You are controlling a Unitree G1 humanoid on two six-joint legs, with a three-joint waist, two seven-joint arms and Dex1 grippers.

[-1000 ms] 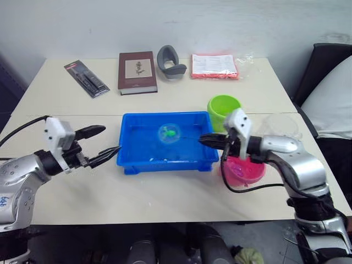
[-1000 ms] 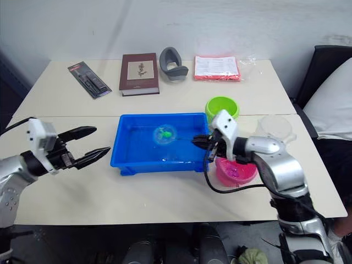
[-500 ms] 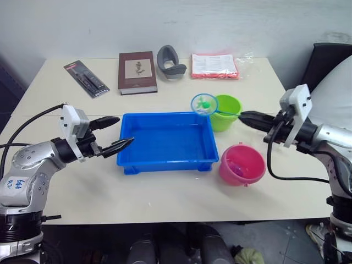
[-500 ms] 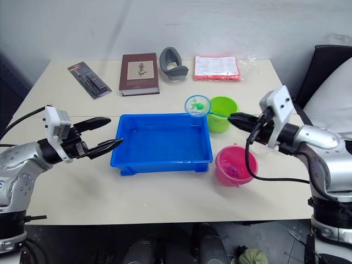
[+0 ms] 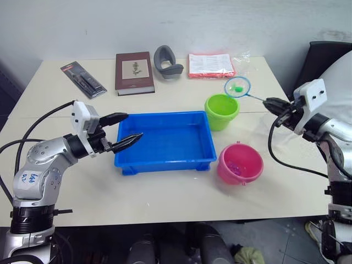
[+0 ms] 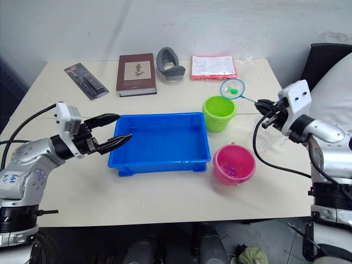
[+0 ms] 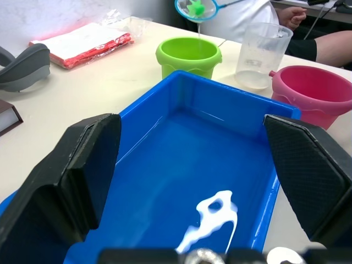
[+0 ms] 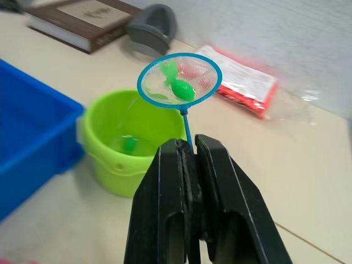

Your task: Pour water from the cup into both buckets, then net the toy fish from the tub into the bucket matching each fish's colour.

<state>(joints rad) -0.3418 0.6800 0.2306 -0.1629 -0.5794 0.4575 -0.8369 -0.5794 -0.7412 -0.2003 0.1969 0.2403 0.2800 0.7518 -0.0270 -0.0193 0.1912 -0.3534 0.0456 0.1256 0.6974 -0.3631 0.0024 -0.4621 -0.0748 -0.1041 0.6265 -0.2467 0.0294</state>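
- Nearest to us, the pink bucket [image 5: 240, 163] stands on the table [image 5: 165, 192] just off the right front corner of the tub [image 5: 165, 142]; small pink fish [image 6: 232, 170] lie in its bottom.
- Our left gripper [image 5: 125, 127] hovers at the left end of the blue tub with its two black fingers [image 7: 88, 165] spread wide and nothing between them. One finger reaches over the tub's left rim.
- We see water in the tub, which sits at the middle of the table, but we make out no fish in it.
- The clear cup [image 7: 264, 55] stands upright beside the pink bucket and a little behind it, near the green bucket [image 5: 222, 111].
- The green bucket stands just behind the tub's right rear corner. We see one green fish [image 8: 129, 144] already lying in the water inside it.
- Our right gripper [image 8: 190, 149] is out to the right of the green bucket, fingers pinched narrow on the thin handle of the net [image 5: 237, 86].
- We hold the net's hoop in the air above the green bucket, toward its far rim, and a second green fish [image 8: 180, 87] rests in the mesh.
- Along the far edge of the table lie a black packet [image 5: 83, 79], a brown book [image 5: 135, 72], a grey curved object [image 5: 166, 61] and a red-edged plastic packet [image 5: 211, 64].
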